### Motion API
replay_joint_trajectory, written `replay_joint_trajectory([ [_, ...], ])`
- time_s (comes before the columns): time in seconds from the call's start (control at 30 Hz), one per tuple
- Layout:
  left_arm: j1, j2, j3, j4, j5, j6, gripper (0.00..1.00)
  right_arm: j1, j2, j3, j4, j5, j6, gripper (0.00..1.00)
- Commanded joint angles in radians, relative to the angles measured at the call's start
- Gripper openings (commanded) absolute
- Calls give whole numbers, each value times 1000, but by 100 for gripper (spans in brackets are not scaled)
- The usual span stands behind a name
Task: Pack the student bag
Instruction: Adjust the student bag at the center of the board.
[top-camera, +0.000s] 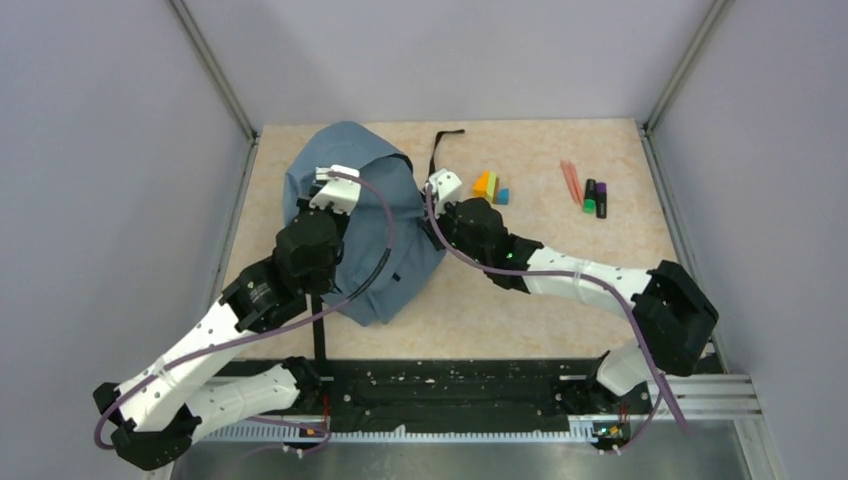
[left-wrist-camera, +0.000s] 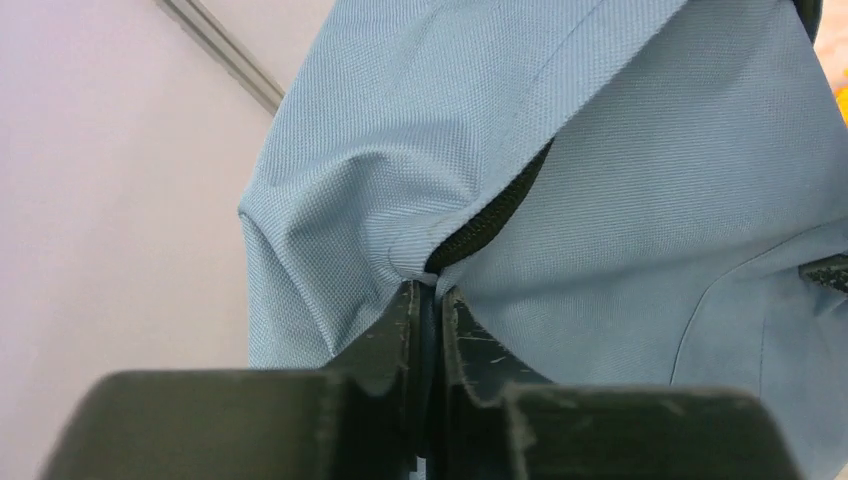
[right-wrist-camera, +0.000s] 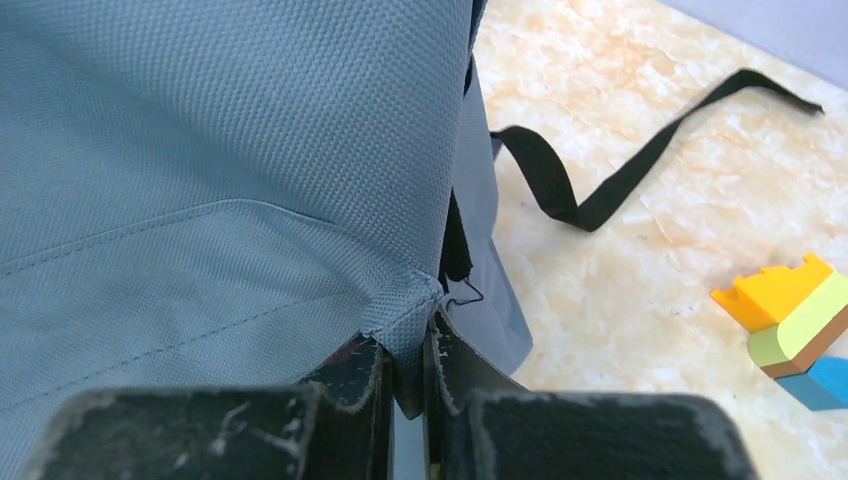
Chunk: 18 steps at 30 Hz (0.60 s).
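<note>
The student bag (top-camera: 372, 215) is a dusty-blue fabric backpack lying at the back left of the table. My left gripper (top-camera: 318, 186) is shut on a fold of the bag's fabric by the black zipper (left-wrist-camera: 490, 215); in the left wrist view the gripper (left-wrist-camera: 428, 292) pinches the cloth. My right gripper (top-camera: 432, 188) is shut on a stitched corner of the bag (right-wrist-camera: 410, 305) at its right edge; in the right wrist view the gripper (right-wrist-camera: 408, 345) clamps that corner. A black strap (right-wrist-camera: 610, 190) trails onto the table.
Coloured toy bricks (top-camera: 491, 186) lie right of the bag, also in the right wrist view (right-wrist-camera: 790, 320). Orange pencils (top-camera: 572, 182) and two highlighter markers (top-camera: 596, 198) lie at the back right. Grey walls close in the table on three sides.
</note>
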Motion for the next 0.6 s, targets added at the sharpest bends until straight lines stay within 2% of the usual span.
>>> replay_joint_trajectory([
  [0.0,18,-89,8,30,27,-30,0,-5,-182,52,225,31,-35,0],
  [0.17,18,-99,174,-23,257,-110,0,-5,-316,80,155,-22,-50,0],
  [0.33,18,-36,336,-83,447,-238,0,6,-432,118,77,-69,-101,0],
  [0.47,18,-33,297,-65,521,-328,0,5,-478,153,4,-67,-110,0],
  [0.57,25,-69,160,2,544,-408,0,4,-446,213,-103,-26,-114,0],
])
